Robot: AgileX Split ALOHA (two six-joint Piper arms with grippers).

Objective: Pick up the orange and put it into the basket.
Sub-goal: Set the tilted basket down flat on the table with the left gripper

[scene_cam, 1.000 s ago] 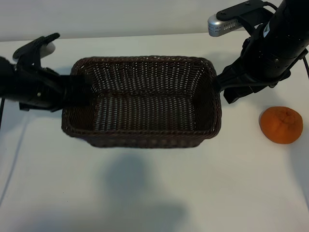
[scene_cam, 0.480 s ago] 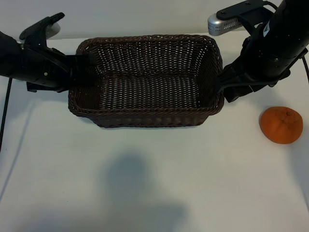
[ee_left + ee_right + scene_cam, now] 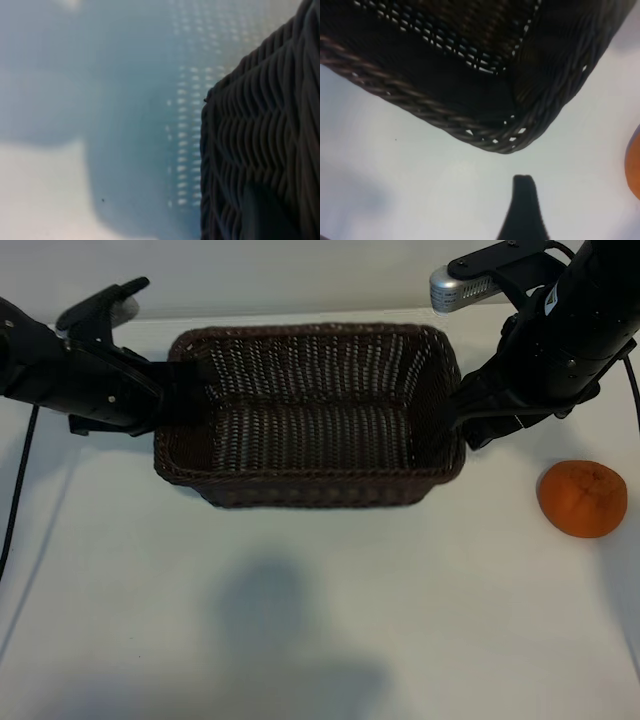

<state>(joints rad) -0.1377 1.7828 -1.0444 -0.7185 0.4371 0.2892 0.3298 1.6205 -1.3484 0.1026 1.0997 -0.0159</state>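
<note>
Basket [image 3: 310, 415] mid-bench [image 3: 320, 640], level. L pincer [image 3: 170, 390] nearly closed, clamped on basket's left wall. R pincer [image 3: 462, 418] at basket's right wall, fingers wide apart; grip on wall can't tell. One R fingertip [image 3: 522, 195] clear of basket corner in wrist view. Orange [image 3: 582, 498] on bench, right of basket, apart, untouched.

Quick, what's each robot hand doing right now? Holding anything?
Left hand: closed on the basket's left wall.
Right hand: open at the basket's right end, holding nothing; orange untouched.
</note>
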